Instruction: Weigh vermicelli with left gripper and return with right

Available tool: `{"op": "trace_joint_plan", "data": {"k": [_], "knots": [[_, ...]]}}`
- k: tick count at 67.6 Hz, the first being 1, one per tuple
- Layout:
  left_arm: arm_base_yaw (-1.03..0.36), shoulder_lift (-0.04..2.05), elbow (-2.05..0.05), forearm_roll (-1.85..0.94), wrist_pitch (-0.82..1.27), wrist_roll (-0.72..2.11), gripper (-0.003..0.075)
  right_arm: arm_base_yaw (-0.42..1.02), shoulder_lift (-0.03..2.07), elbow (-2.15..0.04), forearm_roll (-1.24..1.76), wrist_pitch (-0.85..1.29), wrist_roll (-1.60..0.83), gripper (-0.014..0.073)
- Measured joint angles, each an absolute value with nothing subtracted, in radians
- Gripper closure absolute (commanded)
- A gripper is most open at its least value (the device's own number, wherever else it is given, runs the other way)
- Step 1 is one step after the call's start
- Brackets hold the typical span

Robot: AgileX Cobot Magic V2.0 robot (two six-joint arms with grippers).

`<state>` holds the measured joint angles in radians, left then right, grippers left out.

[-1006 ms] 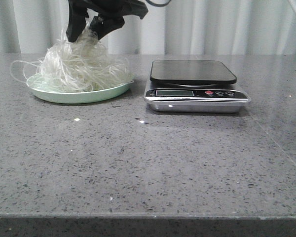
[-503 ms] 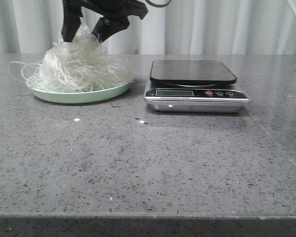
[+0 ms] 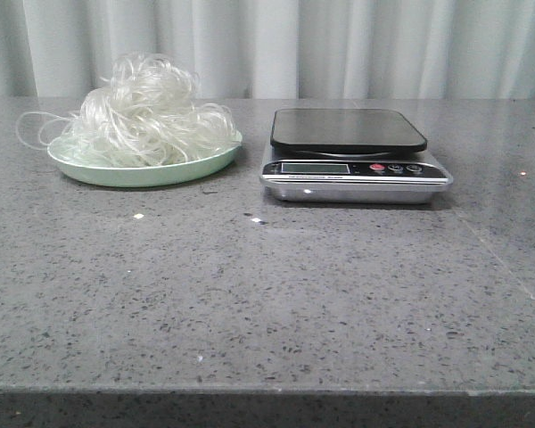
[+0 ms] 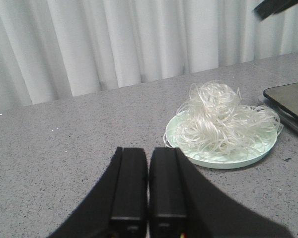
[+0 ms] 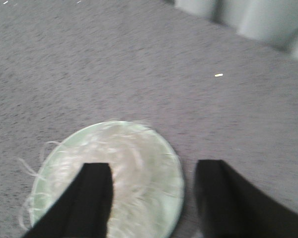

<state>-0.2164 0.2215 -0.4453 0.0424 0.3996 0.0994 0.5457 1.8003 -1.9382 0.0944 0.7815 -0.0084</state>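
The vermicelli (image 3: 147,116), a fluffy whitish tangle, lies heaped on the pale green plate (image 3: 143,172) at the back left of the table. The kitchen scale (image 3: 355,156) stands to its right with a bare black platform. No gripper shows in the front view. My left gripper (image 4: 148,158) is shut and empty, low over the table, apart from the plate (image 4: 223,159) and vermicelli (image 4: 221,119). My right gripper (image 5: 154,171) is open and empty, high above the plate (image 5: 166,198); the blurred vermicelli (image 5: 134,198) shows between its fingers.
White curtains (image 3: 267,45) hang behind the grey speckled table (image 3: 267,294). Small white crumbs (image 3: 139,216) lie on the table in front of the plate. A dark part of the right arm (image 4: 273,7) shows in a corner of the left wrist view.
My right gripper has let go of the vermicelli and risen out of the front view. The vermicelli has settled onto the plate.
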Motion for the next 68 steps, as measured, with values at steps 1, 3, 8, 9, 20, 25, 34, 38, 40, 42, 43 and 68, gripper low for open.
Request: {"op": "trace_joint_plan", "data": {"k": [1, 3, 8, 9, 20, 25, 34, 38, 40, 42, 43, 68], "knots": [[-0.216, 0.221, -0.445, 0.042, 0.400, 0.099, 0.0584, 0.537, 1.791, -1.938, 0.089, 0.791, -0.008, 0.0368], [-0.216, 0.221, -0.445, 0.042, 0.400, 0.099, 0.0584, 0.516, 1.770, -1.938, 0.079, 0.813, -0.008, 0.0426], [-0.216, 0.221, -0.445, 0.042, 0.400, 0.099, 0.0584, 0.468, 1.729, -1.938, 0.063, 0.855, -0.008, 0.0438], [-0.216, 0.221, -0.445, 0.042, 0.400, 0.099, 0.0584, 0.444, 1.709, -1.938, 0.056, 0.870, -0.008, 0.0437], [-0.216, 0.221, -0.445, 0.042, 0.400, 0.099, 0.0584, 0.329, 1.588, -1.825, 0.045, 0.858, -0.008, 0.0442], [-0.216, 0.221, -0.445, 0.042, 0.400, 0.099, 0.0584, 0.284, 1.531, -1.735, 0.044, 0.822, -0.008, 0.0442], [-0.216, 0.221, -0.445, 0.042, 0.400, 0.099, 0.0584, 0.221, 1.403, -1.500, 0.043, 0.718, -0.008, 0.0442], [-0.216, 0.221, -0.445, 0.042, 0.400, 0.099, 0.0584, 0.204, 1.329, -1.369, 0.043, 0.662, -0.008, 0.0442], [-0.216, 0.221, -0.445, 0.042, 0.400, 0.099, 0.0584, 0.200, 1.306, -1.328, 0.043, 0.642, -0.008, 0.0442], [-0.216, 0.221, -0.445, 0.042, 0.400, 0.099, 0.0584, 0.197, 1.275, -1.261, 0.043, 0.610, -0.008, 0.0442], [-0.216, 0.221, -0.445, 0.042, 0.400, 0.099, 0.0584, 0.194, 1.250, -1.234, 0.043, 0.596, -0.008, 0.0442], [-0.216, 0.221, -0.445, 0.042, 0.400, 0.099, 0.0584, 0.191, 0.763, -0.564, 0.043, 0.236, -0.008, 0.0442]]}}
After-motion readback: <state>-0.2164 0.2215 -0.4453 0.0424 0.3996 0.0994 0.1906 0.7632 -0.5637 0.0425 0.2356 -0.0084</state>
